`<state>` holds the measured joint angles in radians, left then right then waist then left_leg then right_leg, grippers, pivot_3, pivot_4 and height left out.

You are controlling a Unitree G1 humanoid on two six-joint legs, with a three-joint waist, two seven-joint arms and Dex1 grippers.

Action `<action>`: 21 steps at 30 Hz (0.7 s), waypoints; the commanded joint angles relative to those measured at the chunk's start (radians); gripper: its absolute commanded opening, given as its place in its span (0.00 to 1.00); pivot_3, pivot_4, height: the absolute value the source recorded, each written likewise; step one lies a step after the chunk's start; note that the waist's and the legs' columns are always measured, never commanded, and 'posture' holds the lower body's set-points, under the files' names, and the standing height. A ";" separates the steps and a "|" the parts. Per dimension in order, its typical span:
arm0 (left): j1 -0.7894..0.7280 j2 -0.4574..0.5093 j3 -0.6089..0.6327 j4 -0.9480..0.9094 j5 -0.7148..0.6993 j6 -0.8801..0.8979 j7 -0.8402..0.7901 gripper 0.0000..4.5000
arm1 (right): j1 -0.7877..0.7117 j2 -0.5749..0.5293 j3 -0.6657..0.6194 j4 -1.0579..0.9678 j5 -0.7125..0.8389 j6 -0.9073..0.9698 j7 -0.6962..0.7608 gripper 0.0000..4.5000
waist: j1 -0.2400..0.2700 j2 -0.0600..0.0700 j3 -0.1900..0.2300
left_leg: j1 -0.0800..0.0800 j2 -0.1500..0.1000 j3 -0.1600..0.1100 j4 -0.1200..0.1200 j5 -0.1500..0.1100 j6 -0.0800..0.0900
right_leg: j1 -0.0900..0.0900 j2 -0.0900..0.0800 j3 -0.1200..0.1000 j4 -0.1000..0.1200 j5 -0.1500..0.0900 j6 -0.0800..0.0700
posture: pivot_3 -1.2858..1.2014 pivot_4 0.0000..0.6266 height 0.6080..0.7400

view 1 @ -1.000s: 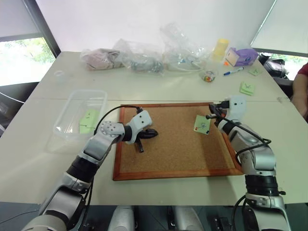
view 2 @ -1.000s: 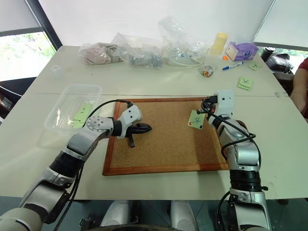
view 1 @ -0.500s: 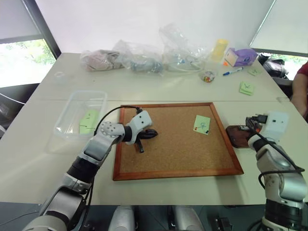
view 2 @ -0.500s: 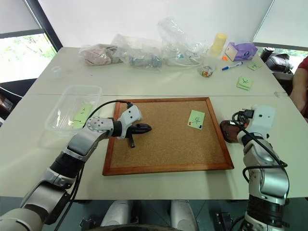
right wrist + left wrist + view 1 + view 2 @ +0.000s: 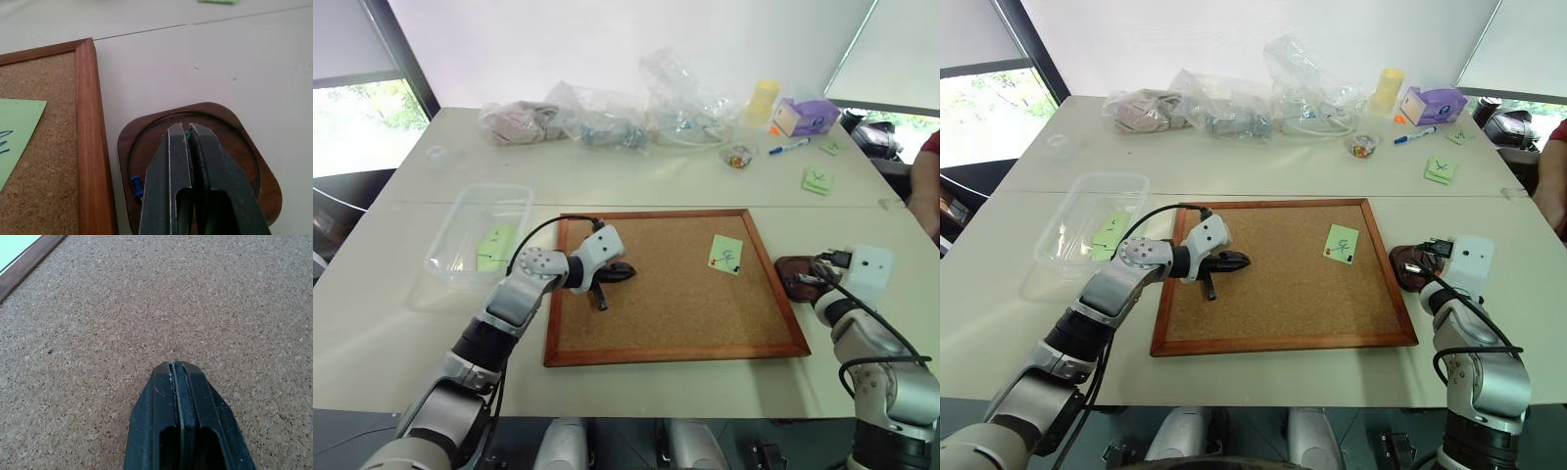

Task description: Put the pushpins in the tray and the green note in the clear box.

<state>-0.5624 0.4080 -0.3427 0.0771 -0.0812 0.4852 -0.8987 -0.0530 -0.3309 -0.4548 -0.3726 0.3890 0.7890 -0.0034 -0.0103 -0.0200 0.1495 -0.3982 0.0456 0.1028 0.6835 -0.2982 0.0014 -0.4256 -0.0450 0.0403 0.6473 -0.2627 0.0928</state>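
The green note (image 5: 725, 254), with a dark scribble, lies on the corkboard (image 5: 656, 323) near its right edge; its corner (image 5: 19, 122) also appears in the right wrist view. The dark-brown tray (image 5: 787, 266) sits just right of the board. A blue pushpin (image 5: 136, 186) lies inside the tray (image 5: 244, 147). My right gripper (image 5: 188, 128) hovers over the tray, shut, with a tiny green bit pinched between its tips. Over the left part of the cork my left gripper (image 5: 626, 273) rests, shut and holding nothing. The clear box (image 5: 460, 211) stands left of the board.
Another green note (image 5: 495, 247) lies inside the clear box. Clear plastic bags (image 5: 607, 117), a small cup of pins (image 5: 738, 155), a pen (image 5: 789, 147), a purple box (image 5: 808, 115) and more green notes (image 5: 817, 179) line the far side. A person's sleeve (image 5: 930, 157) shows at the right edge.
My right gripper has left the green note on the corkboard and swung right and toward me, lowering over the tray. The left arm has stayed still.
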 commanded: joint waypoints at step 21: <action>0.016 -0.007 -0.013 0.001 0.007 0.009 -0.018 0.00 | -0.046 -0.045 0.116 -0.092 0.016 -0.058 0.138 0.99 | -0.002 0.000 0.000 | 0.000 0.000 0.000 0.000 0.000 0.000 | 0.000 0.000 0.000 0.000 0.000 0.000 | 0.52 0.24 0.98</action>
<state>-0.5562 0.4046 -0.3370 0.0742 -0.0747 0.4867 -0.9073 -0.0901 -0.3632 -0.3818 -0.4292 0.3961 0.7415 0.0941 -0.0126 -0.0197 0.1493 -0.3979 0.0457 0.1022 0.6834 -0.2983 0.0016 -0.4255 -0.0448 0.0402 0.6471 -0.2627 0.0929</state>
